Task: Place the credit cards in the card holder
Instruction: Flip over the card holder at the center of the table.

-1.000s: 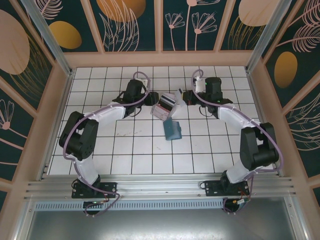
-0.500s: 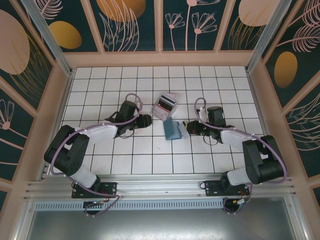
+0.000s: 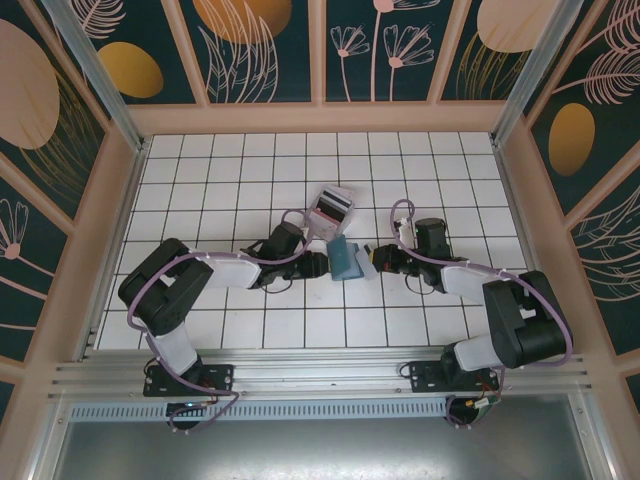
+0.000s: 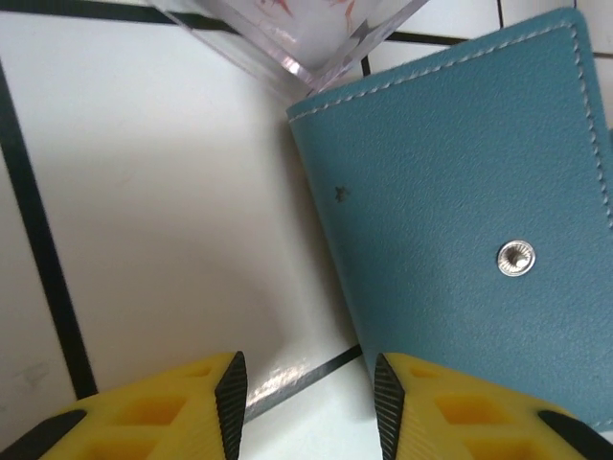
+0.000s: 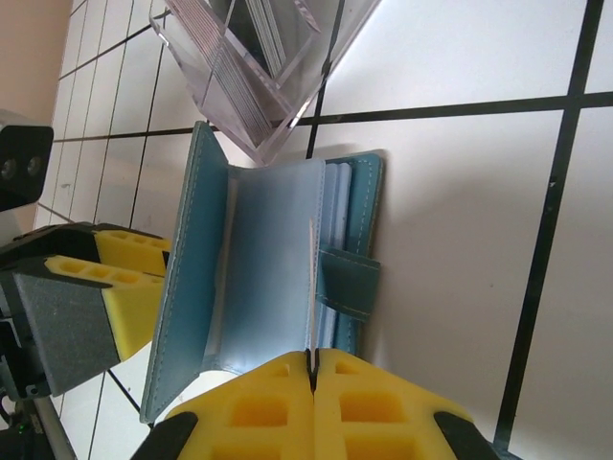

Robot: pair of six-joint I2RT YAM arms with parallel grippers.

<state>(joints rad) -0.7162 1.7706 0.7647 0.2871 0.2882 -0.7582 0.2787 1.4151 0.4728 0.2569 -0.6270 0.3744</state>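
Pinching a credit card (image 5: 311, 287) that showed only as a thin pale edge, the right gripper (image 5: 311, 369) sat just on the near right side of the card holder (image 5: 268, 259), fingers clamped together, the card's far end over the pale blue inside of the fold. The holder lay half open on the tiled floor, its teal outer flap tilted up on the left and the strap tab (image 5: 350, 283) lying over the slotted side. Just beside the holder's left flap hung the left gripper (image 4: 306, 393), fingers parted with bare tile between them, grasping nothing — the flap's edge ran just ahead of one finger. Beyond the holder stood the clear stand (image 5: 239, 77) with the other credit cards (image 3: 331, 208) upright in it, its corner right at the holder's far edge.

Nothing pinned the holder, so in my judgement a push from the card could have slid it toward the stand or folded the raised flap over. The card also pointed at the smooth middle panel, not plainly at a slot, and might have skated across it or dropped into the fold. A left gripper closing carelessly could have tipped the flap shut on the card.

Several things stayed unclear: the card's face and colour, whether stand and holder touched, and whether any slot already held a card, since the slots appeared nearly edge-on. From the left wrist the holder's outer face with its snap button (image 4: 516, 258) was cut off at the right edge.
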